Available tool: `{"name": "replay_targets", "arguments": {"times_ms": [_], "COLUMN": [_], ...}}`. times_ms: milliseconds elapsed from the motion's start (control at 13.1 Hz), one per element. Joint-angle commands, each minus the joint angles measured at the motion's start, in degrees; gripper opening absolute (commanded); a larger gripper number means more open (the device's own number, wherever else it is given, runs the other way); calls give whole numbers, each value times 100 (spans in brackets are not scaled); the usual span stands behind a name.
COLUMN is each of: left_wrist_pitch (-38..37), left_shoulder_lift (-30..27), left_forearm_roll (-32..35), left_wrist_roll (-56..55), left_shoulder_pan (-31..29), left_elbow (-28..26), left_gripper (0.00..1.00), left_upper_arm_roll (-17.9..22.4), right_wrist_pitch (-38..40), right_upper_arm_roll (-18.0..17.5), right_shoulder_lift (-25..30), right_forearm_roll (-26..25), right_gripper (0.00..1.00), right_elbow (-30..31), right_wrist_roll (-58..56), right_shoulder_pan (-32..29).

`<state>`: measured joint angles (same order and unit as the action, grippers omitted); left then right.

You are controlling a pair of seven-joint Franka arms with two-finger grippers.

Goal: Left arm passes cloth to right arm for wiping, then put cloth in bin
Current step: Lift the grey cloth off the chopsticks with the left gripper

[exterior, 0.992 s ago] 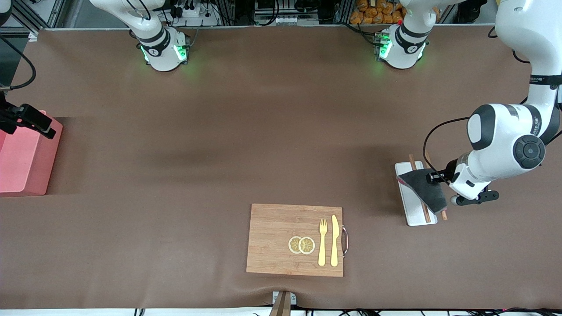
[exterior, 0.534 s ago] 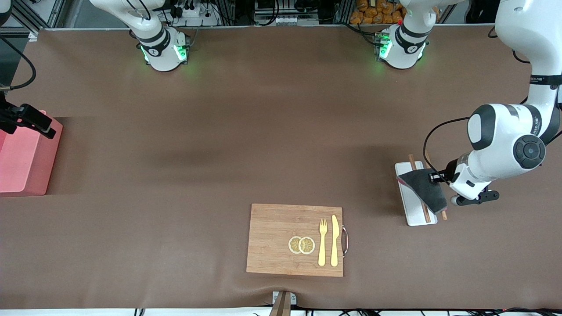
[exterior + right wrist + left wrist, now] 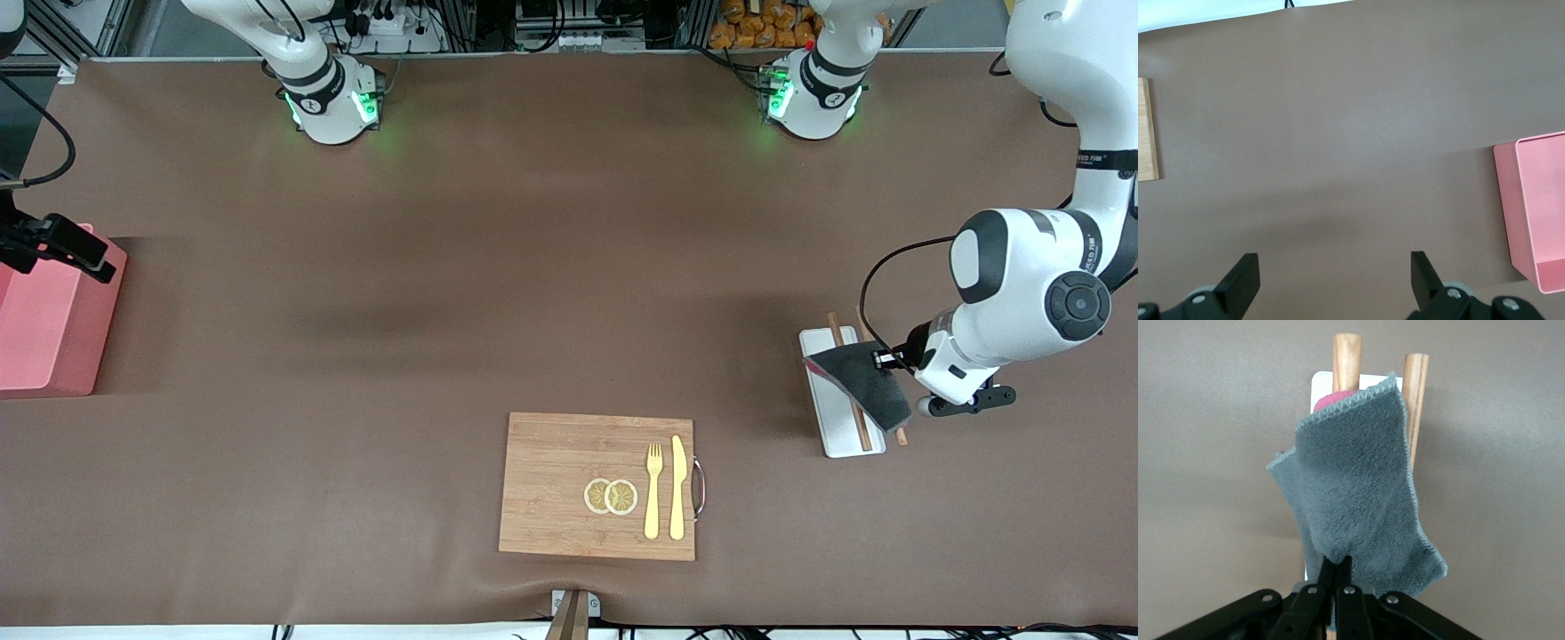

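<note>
**Grey cloth pinched at one edge, hanging over the tray**

Charcoal-grey cloth (image 3: 1361, 497) hangs from the left end effector (image 3: 1338, 577), whose fingers are closed tight on one edge; a pinch there lets the rest hang free, likely leaving the right arm loose fabric to take. It hangs over the white tray (image 3: 836, 418) and two wooden sticks (image 3: 1347, 357) at the left arm's end of the table (image 3: 533, 267). Fabric looks plush and floppy, folded over itself, pale stitched hem, a reddish patch at one corner.

Right end effector (image 3: 1331, 277) waits with fingers spread wide and nothing between them, over bare table beside the pink bin (image 3: 49, 329) at the right arm's end, well apart from the cloth. Handover judged not yet begun. Wooden cutting board (image 3: 569, 484) with fork, knife and lemon slices lies nearer the camera.
</note>
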<state>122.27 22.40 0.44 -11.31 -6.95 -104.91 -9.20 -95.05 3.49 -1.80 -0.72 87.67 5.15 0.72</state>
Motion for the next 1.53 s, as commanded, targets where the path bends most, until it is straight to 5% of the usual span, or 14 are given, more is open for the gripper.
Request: {"name": "replay_targets", "arguments": {"times_ms": [0,763,1298,1450], "left_wrist_pitch": [17,-835,-1179,-1179], "left_shoulder_lift": [-34,-947,-1141,-1098], "left_forearm_roll": [88,-8,-131,-149], "left_wrist_roll": [103,-335,-3233,-4006], "left_shoulder_pan": [-78,-34,10,80], "left_elbow": [-3,32,735,893], "left_gripper": [0,0,0,0], "left_upper_arm_roll": [-38,-556,-2137,-2488], "right_wrist_pitch": [21,-5,65,231], "right_upper_arm_roll": [-42,-50,-50,-68], "right_shoulder_lift": [-4,-66,-110,-119], "right_forearm_roll": [72,63,72,116], "right_gripper": [100,100,100,100], "right_elbow": [-48,-57,-22,-31], "right_wrist_roll": [-58,-84,56,973], "right_shoulder_pan": [-116,-151,-99,-28]}}
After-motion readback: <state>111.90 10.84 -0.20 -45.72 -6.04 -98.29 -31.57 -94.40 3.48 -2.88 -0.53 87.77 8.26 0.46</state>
